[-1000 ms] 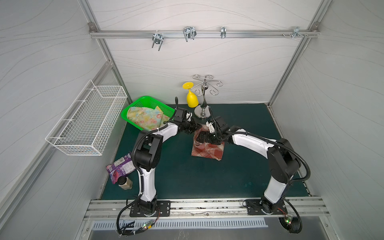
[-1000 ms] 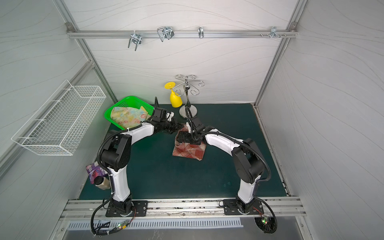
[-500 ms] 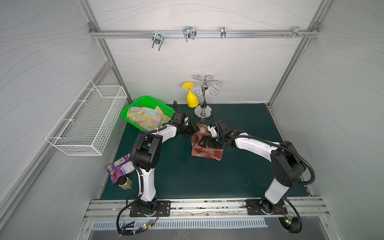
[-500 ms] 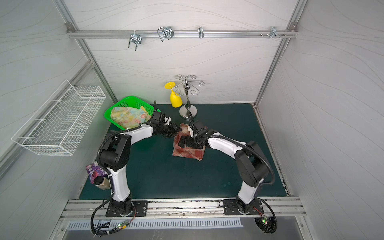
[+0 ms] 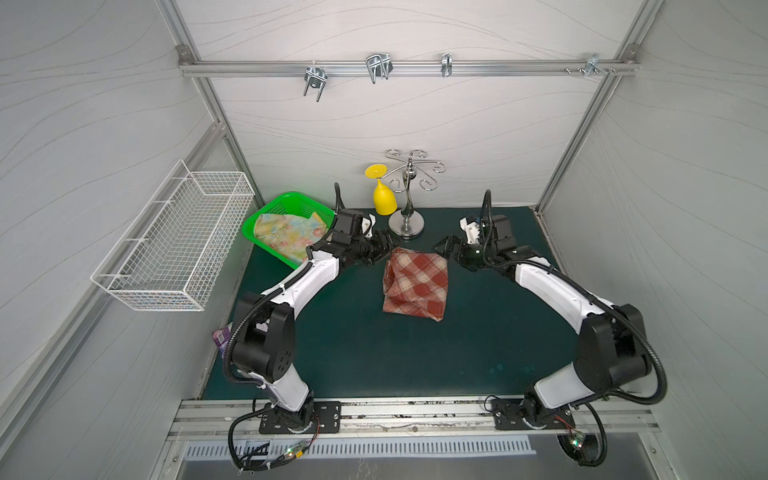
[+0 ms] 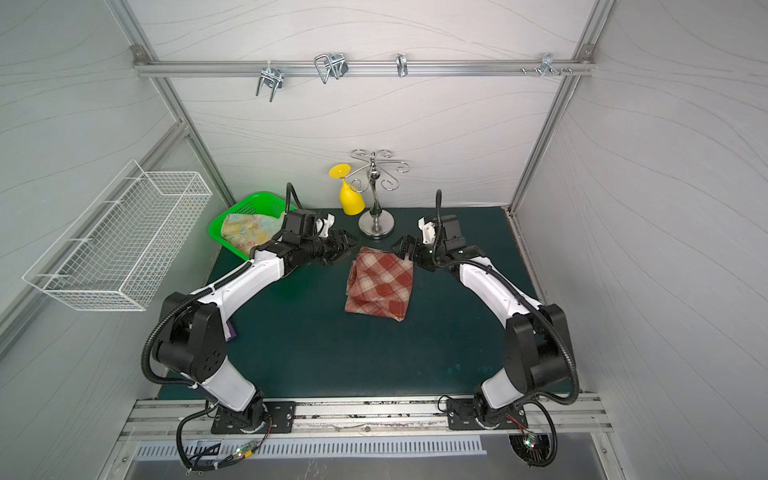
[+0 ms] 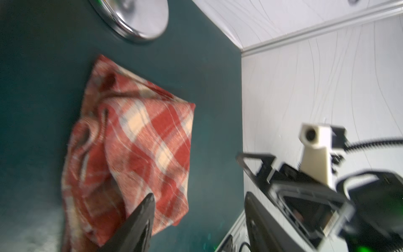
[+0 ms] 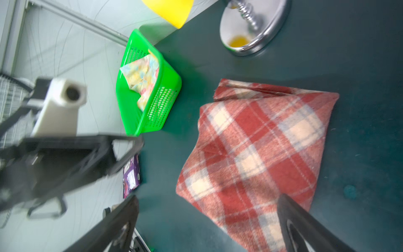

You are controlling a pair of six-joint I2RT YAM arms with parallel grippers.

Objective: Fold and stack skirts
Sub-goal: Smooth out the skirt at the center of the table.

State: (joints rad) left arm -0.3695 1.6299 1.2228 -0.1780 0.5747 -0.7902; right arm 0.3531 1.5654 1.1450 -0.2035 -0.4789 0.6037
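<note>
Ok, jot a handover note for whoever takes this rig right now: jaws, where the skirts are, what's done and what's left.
Left gripper: jaws open, empty, by the far left corner of the plaid skirt.
Right gripper: jaws open, empty, by its far right corner.
Plaid skirt lies folded on the mat, about mid-width. The floral skirt is crumpled in the green basket, far left.
Done: plaid skirt folded.
Left: take the floral skirt out, fold it, stack the two.
</note>
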